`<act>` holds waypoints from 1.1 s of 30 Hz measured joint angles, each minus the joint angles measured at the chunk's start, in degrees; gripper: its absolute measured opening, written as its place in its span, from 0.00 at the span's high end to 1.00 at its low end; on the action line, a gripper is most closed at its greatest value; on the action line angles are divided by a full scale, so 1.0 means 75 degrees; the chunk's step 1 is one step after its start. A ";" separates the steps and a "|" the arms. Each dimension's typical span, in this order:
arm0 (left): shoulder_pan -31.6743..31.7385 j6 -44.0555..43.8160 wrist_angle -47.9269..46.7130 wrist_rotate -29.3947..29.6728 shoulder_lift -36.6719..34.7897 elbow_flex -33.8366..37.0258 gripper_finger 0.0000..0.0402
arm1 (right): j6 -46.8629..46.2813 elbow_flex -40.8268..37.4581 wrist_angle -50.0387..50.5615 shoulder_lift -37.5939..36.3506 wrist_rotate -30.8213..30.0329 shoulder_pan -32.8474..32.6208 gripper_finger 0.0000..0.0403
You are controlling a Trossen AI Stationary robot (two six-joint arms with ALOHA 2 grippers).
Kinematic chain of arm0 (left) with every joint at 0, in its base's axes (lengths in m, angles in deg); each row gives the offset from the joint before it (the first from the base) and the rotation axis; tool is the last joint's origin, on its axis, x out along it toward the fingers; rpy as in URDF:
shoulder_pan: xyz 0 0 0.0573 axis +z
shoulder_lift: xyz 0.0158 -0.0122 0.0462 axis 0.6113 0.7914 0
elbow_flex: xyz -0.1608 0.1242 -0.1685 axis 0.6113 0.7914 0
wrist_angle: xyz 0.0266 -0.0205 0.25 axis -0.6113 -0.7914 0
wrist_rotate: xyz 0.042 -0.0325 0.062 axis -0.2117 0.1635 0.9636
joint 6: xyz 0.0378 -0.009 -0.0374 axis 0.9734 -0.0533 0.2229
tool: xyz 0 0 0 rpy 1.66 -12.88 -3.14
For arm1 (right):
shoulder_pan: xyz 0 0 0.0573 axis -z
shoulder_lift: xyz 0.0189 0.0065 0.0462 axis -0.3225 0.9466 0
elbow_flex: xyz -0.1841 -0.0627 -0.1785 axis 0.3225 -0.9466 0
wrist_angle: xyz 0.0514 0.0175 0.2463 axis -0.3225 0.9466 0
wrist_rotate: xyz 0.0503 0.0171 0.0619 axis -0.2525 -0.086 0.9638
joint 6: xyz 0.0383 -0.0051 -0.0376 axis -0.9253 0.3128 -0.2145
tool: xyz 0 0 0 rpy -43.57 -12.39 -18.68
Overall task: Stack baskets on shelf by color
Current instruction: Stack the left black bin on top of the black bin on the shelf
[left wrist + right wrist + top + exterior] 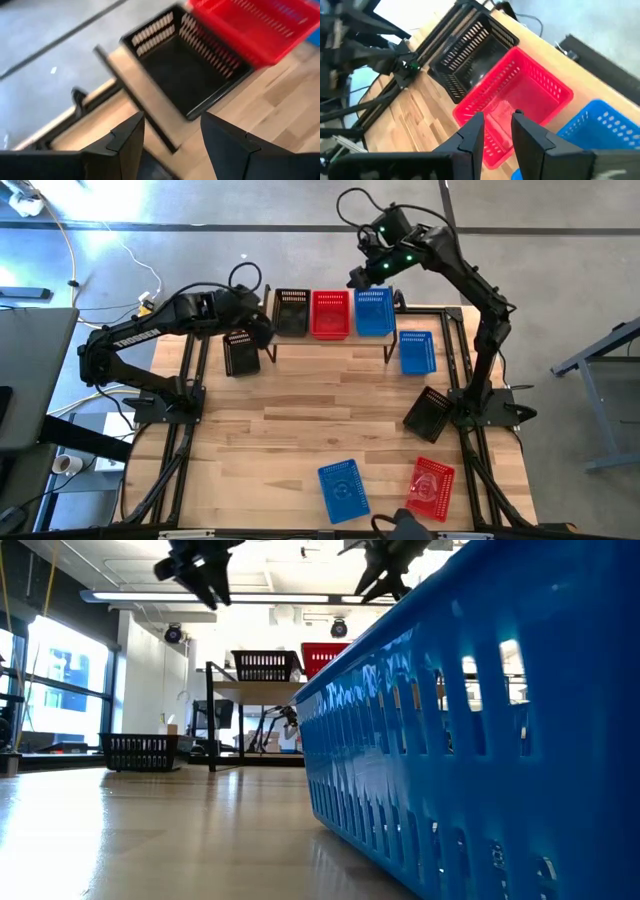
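Note:
The shelf (330, 340) stands at the table's far side with a black basket (292, 312), a red basket (331, 314) and a blue basket (374, 311) side by side on its plank. My left gripper (172, 137) is open and empty. It hovers at the shelf's left end (263, 330), near the black basket (187, 70) on the plank. My right gripper (497, 132) is open by a narrow gap and empty. It hangs high over the red basket (520, 100), between the red and blue ones (360, 277). Both grippers show high up in the low view (205, 575) (385, 570).
On the table, a black basket (241, 352) lies left of the shelf and a blue one (417, 352) right of it. Another black basket (428, 413) sits tilted by the right arm's base. A blue basket (343, 490) and a red one (431, 485) lie near the near edge.

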 joint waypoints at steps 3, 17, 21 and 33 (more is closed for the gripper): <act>0.0000 -0.0534 -0.0325 0.0106 0.0000 0.0000 0.54 | 0.0230 0.0110 0.0131 0.0001 0.0004 -0.0001 0.79; -0.0447 -0.2530 -0.1067 -0.0297 0.0006 0.0520 0.54 | 0.1467 0.0865 0.1712 -0.0095 0.0014 0.0127 0.79; -0.0710 -0.3277 -0.1074 -0.0311 0.0006 0.0882 0.54 | 0.1779 0.0785 0.2297 -0.0304 -0.0046 0.0111 0.79; -0.0956 -0.5050 -0.1135 -0.0312 0.0006 0.1791 0.54 | 0.2799 0.0776 0.2646 -0.0493 -0.0718 -0.0286 0.79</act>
